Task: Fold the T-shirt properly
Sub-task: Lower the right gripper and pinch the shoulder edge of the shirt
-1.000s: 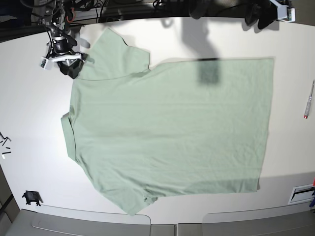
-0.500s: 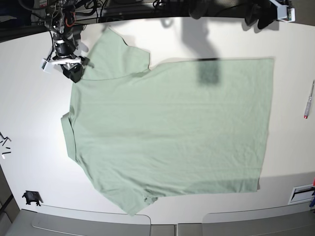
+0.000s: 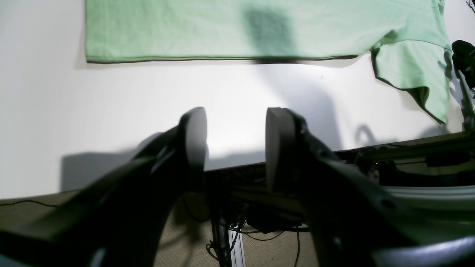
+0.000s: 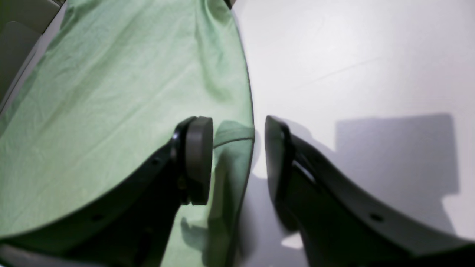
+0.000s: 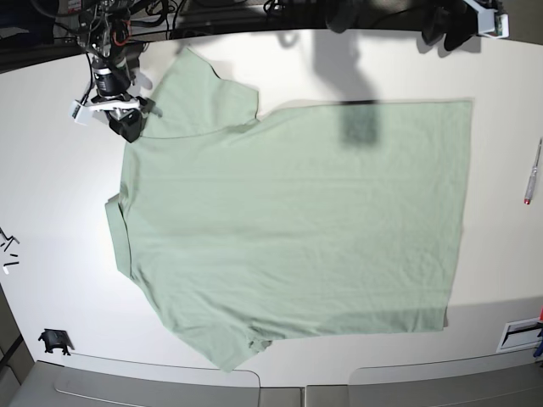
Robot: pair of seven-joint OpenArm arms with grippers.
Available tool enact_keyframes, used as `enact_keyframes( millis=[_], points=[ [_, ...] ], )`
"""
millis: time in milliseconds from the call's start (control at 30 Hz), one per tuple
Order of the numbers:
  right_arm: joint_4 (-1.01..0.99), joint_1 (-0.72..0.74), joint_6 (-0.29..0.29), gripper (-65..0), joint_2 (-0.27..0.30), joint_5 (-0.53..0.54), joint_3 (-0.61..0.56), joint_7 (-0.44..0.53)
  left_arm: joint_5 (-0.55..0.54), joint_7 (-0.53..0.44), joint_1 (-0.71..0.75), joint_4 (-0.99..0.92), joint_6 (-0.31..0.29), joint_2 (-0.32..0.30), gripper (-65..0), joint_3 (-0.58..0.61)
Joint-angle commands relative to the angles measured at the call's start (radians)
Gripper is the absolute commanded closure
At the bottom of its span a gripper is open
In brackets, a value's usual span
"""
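Note:
The pale mint-green T-shirt (image 5: 288,220) lies spread flat on the white table (image 5: 59,212), collar side to the left and hem to the right. My right gripper (image 4: 239,155) is open at the shirt's upper-left shoulder (image 5: 129,121). Its jaws straddle the cloth's edge, one pad (image 4: 198,159) over the T-shirt (image 4: 111,104) and the other over bare table. My left gripper (image 3: 235,144) stands open with nothing between its fingers, above the table's far edge and well short of the T-shirt's side edge (image 3: 222,33).
A pen (image 5: 532,172) lies near the table's right edge. A white tray-like item (image 5: 519,335) sits at the bottom right, a small black part (image 5: 54,341) at the bottom left, and small bits (image 5: 8,248) at the left edge.
My right gripper has shifted slightly right and down, onto the shirt's shoulder edge, then held still. The shirt and left gripper have not moved.

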Motion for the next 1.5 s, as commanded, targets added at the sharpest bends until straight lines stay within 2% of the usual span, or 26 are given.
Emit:
enact_keyframes(
  millis=[0, 167, 700, 800, 933, 967, 1133, 1467],
  points=[
    [0.01, 0.002, 0.007, -22.3, 0.011, 0.003, 0.004, 0.007, -0.016, -0.023, 0.008, 0.014, -0.01, -0.003, -23.7, -0.006],
    [0.01, 0.002, 0.008, -22.3, 0.009, 0.003, 0.004, 0.003, -0.016, 0.009, -0.005, 0.014, -0.01, -0.003, -23.7, -0.006],
    [0.01, 0.002, 0.008, -22.2, 0.008, 0.003, 0.004, -0.003, -0.016, 0.006, -0.006, 0.014, -0.01, -0.003, -23.7, -0.006],
    [0.01, 0.002, 0.008, -17.2, 0.008, 0.002, 0.004, -0.004, -0.016, 0.006, -0.008, 0.014, -0.01, -0.003, -23.7, -0.006],
    [0.01, 0.002, 0.008, -2.0, 0.008, 0.003, 0.004, -0.019, -0.016, 0.007, -0.024, 0.014, -0.01, -0.003, -23.7, -0.006],
    [0.01, 0.002, 0.008, 0.0, 0.008, 0.003, 0.004, -0.027, -0.017, 0.006, -0.026, 0.014, -0.01, -0.003, -23.7, -0.006],
    [0.01, 0.002, 0.008, 0.0, 0.004, 0.002, 0.004, -0.071, -0.016, 0.007, -0.033, 0.014, -0.01, -0.003, -23.7, -0.006],
    [0.01, 0.002, 0.008, 0.0, -0.022, 0.002, 0.004, -0.082, -0.016, 0.014, -0.056, 0.014, 0.013, -0.003, -23.7, -0.006]
  ],
)
